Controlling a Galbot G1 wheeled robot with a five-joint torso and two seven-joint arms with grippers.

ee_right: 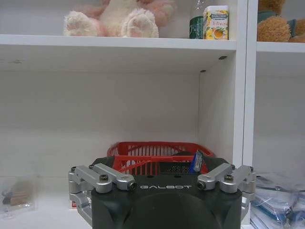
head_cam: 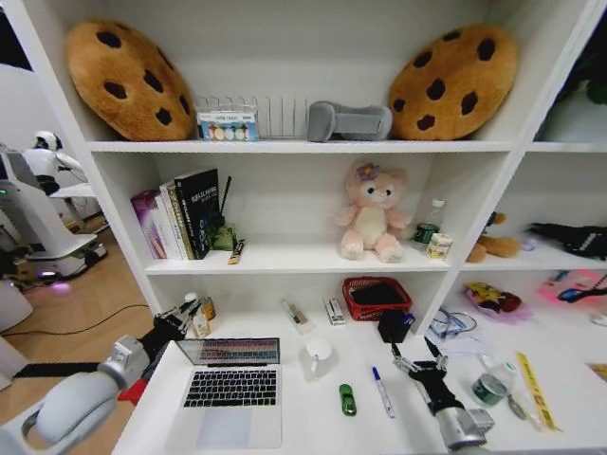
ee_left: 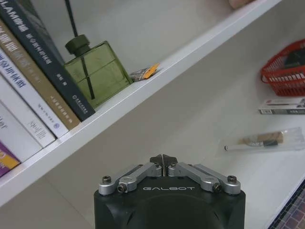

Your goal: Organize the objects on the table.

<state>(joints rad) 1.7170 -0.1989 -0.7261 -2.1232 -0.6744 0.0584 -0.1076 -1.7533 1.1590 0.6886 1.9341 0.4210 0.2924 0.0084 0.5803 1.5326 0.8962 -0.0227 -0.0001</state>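
An open silver laptop point(head_cam: 232, 384) sits at the front left of the white table point(head_cam: 313, 427). To its right lie a tiny green toy car point(head_cam: 348, 399) and a blue-capped marker point(head_cam: 382, 391). The black pen cup point(head_cam: 394, 326) stands farther back, before a red basket point(head_cam: 377, 297). My left gripper point(head_cam: 190, 311) hovers behind the laptop's left corner; its fingers point(ee_left: 163, 160) are shut on nothing. My right gripper point(head_cam: 413, 360) is just right of the marker, pointing at the pen cup point(ee_right: 178, 167) with its jaws spread open point(ee_right: 162, 177) and nothing held.
A white mug point(head_cam: 319, 356) stands behind the car. Small bottles point(head_cam: 201, 318) are by the left gripper. A tape roll point(head_cam: 489, 389), yellow ruler point(head_cam: 533, 387) and plastic bags crowd the right. Shelves above hold books point(ee_left: 33, 95), a green bottle point(ee_left: 97, 71) and a plush bear point(head_cam: 372, 213).
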